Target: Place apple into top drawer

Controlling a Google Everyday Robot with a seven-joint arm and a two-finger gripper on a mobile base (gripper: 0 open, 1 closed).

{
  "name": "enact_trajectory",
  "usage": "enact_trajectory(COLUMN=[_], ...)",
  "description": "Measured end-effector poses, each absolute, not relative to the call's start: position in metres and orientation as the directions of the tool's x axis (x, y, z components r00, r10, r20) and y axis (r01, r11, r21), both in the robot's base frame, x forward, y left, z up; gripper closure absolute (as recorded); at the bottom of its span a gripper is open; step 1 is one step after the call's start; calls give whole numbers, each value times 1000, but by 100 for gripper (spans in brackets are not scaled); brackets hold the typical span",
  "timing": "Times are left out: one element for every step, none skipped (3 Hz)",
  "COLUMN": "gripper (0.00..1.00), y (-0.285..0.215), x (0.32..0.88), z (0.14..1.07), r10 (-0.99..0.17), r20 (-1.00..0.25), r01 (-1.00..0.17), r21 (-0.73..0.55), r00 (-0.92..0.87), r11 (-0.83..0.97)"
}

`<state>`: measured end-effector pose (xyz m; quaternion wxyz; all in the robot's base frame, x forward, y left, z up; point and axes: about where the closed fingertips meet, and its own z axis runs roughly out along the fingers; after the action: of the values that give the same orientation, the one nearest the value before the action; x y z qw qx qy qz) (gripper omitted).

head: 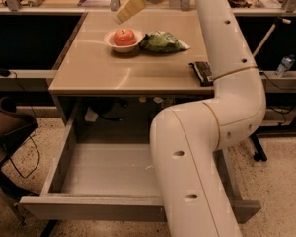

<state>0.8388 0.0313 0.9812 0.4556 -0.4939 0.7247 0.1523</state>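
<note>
The red-orange apple [125,36] sits in a white bowl [113,44] at the back of the tan table [118,73]. My gripper [123,13] hangs above and just behind the bowl, apart from the apple, its pale fingers pointing down-left. The top drawer [103,172] is pulled open below the table, its grey inside bare; my white arm covers its right part.
A green crinkled bag [162,42] lies right of the bowl. A small black object [203,73] lies at the table's right edge. A dark chair [7,127] stands at the left. A water bottle [284,64] stands on the shelf at right.
</note>
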Motion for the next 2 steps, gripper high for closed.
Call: enact_trajectory(gripper=[0, 0], y=[37, 72], x=[833, 838], z=[958, 928], r10=[-606, -581], r20=[-784, -801], r01=[-880, -909], r21=[-185, -124], r00=[-136, -144], r11=[437, 397])
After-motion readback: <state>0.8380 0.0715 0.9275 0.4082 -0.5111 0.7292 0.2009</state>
